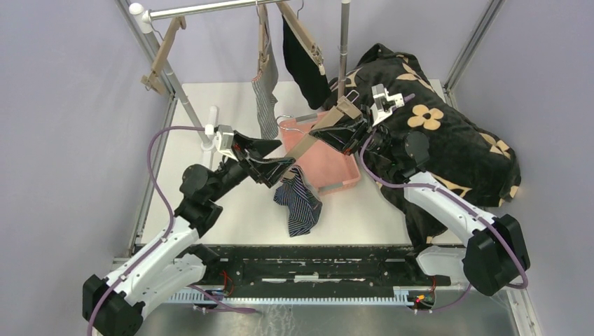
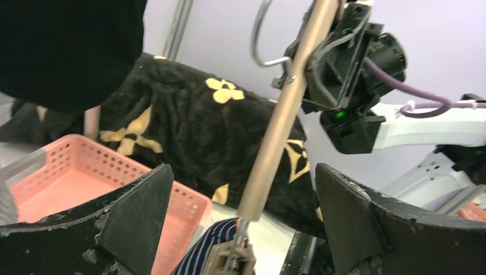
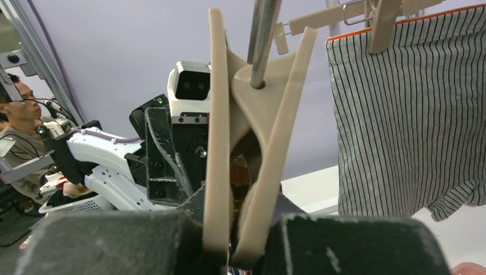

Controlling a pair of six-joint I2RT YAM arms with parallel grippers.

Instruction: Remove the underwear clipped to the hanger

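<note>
A tan clip hanger (image 1: 319,136) is held off the rail between my grippers. The navy striped underwear (image 1: 300,206) hangs from its lower left clip (image 2: 232,258) over the table. My left gripper (image 1: 286,168) is open, its fingers (image 2: 137,212) on either side of the hanger bar (image 2: 281,132) just above that clip. My right gripper (image 1: 348,134) is shut on the hanger's other clip (image 3: 240,149). The grey striped underwear (image 1: 266,98) and the black underwear (image 1: 305,63) hang clipped to hangers on the rail (image 1: 210,8).
A pink basket (image 1: 336,171) sits under the held hanger. The black flowered blanket (image 1: 448,140) lies heaped at the right. An empty hanger (image 1: 164,56) hangs at the rail's left. Rack posts (image 1: 343,42) stand behind.
</note>
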